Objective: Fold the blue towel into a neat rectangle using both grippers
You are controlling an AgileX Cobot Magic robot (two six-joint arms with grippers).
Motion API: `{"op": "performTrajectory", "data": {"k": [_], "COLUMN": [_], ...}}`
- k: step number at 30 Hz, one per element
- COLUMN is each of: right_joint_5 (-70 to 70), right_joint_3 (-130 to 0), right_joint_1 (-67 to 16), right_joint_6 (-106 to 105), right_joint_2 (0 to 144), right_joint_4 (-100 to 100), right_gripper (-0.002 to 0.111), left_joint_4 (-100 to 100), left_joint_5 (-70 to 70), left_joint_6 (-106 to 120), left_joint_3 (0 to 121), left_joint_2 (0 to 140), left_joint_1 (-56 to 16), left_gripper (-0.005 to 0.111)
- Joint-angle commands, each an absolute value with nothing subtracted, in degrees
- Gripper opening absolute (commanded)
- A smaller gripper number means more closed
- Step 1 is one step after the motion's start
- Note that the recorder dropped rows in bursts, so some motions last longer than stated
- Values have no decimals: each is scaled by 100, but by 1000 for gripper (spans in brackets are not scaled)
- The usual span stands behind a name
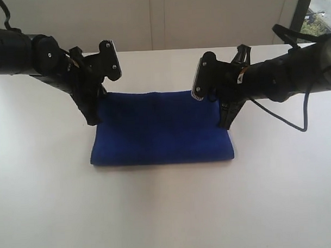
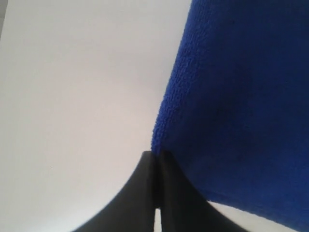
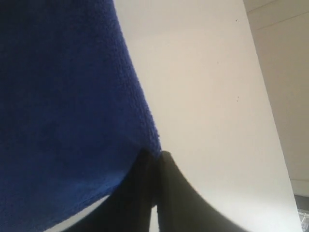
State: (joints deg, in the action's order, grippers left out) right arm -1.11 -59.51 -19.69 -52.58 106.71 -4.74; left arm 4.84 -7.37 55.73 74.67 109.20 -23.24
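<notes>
The blue towel (image 1: pixel 160 127) is held up at its far edge by both my grippers, with only its near part on the white table (image 1: pixel 168 211). My left gripper (image 1: pixel 92 120) points down at the towel's left edge. In the left wrist view its dark jaws (image 2: pixel 157 153) are pressed together with the towel's edge (image 2: pixel 241 96) running into their tips. On the towel's right edge, my right gripper (image 1: pixel 225 124) also points down. Its jaws (image 3: pixel 157 153) are shut too, and the cloth (image 3: pixel 63 96) is tucked between the tips and lapping over one finger.
Bare white tabletop surrounds the towel on all sides. A pale wall (image 1: pixel 162 20) rises behind the table's far edge. A black cable (image 1: pixel 296 125) loops down from the right arm. A window (image 1: pixel 319 15) shows at the top right.
</notes>
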Motion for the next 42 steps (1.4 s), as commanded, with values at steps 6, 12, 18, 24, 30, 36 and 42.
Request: {"op": "performTrajectory", "data": {"k": [6,12,18,24,30,36,42], "right_joint_5": [-367,-518,-568,-568,-568,-276,779], "right_joint_3": [-5986,-5986,-5986,-5986,-5986,-5986,-5986], "right_joint_1": [-1868,-1868,-1868,-1868,-1868,-1868,-1868], "right_joint_6": [-5263,-5263,-5263,-5263,-5195,-4133,-2170], "right_joint_2": [10953,10953,10953,10953,10953,10701,10038], "right_joint_4": [-491,-491,-491,-491,-439,-431,-431], "right_gripper": [0,2,20,27,27,27,27], "left_joint_4": [526,555,555,555,555,555,555], "left_joint_5": [-390,-264,-227,-213,-213,-454,-1709], "left_joint_6": [5522,5511,5499,5499,5472,3990,3098], "left_joint_3": [7486,7486,7486,7486,7486,7486,7486], "left_joint_2": [11171,11263,11263,11263,11263,11038,10495], "left_joint_1": [-2306,-2306,-2306,-2306,-2306,-2301,-2301], "left_gripper": [0,0,12,44,48,43,11]}}
